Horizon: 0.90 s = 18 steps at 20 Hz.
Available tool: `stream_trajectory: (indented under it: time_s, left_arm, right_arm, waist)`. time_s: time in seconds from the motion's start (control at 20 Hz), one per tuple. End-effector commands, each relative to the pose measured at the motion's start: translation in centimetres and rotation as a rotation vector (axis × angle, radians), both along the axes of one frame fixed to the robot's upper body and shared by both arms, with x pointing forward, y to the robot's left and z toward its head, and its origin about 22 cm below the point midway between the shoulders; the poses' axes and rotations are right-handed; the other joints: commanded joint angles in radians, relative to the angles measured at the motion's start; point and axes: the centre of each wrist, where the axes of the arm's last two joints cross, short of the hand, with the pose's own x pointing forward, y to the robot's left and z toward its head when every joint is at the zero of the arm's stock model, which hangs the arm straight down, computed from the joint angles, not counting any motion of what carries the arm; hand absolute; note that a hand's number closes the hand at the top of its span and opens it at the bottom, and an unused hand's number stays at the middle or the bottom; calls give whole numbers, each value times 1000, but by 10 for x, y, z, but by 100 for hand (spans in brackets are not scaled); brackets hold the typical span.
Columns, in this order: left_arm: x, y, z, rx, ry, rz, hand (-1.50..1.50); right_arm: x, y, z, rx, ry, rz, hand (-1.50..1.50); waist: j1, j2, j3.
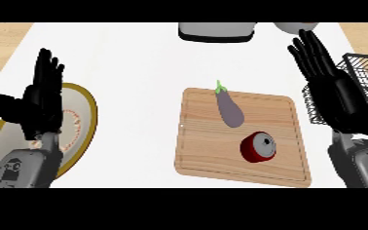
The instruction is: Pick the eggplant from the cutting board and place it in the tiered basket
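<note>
The eggplant lies on the upper part of the wooden cutting board at centre frame, green stem pointing up. A red can lies just below it. My right hand is at the right edge, fingers straight and spread, holding nothing, in front of the black wire tiered basket. My left hand rests open at the left, over a yellow-rimmed plate.

White counter carries a yellow-rimmed plate at left edge, a grey-white appliance far centre, and a red, grey-faced round object right of centre.
</note>
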Motion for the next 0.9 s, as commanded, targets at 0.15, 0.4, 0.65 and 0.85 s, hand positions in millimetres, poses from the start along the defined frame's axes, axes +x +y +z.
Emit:
stream_trajectory:
  time_s: [0.15, 0.4, 0.65, 0.85]
  left_arm:
    - [0, 13, -1, 242, 55, -119, 0]
    - [-4, 11, -10, 290, 104, -169, 0]
    - [-8, 0, -22, 334, 175, -243, 0]
    - [-6, -2, -21, 321, 172, -276, 0]
  right_arm:
    - [30, 9, -40, -108, 552, -158, 150]
    - [15, -75, -65, -521, 776, -601, -150]
    - [60, -29, -18, -636, 912, -766, -150]
    - [96, 16, 47, -815, 1039, -654, -150]
  waist:
    - [31, 18, 8]
    - [3, 42, -17]
    - [33, -1, 2]
    - [51, -1, 5]
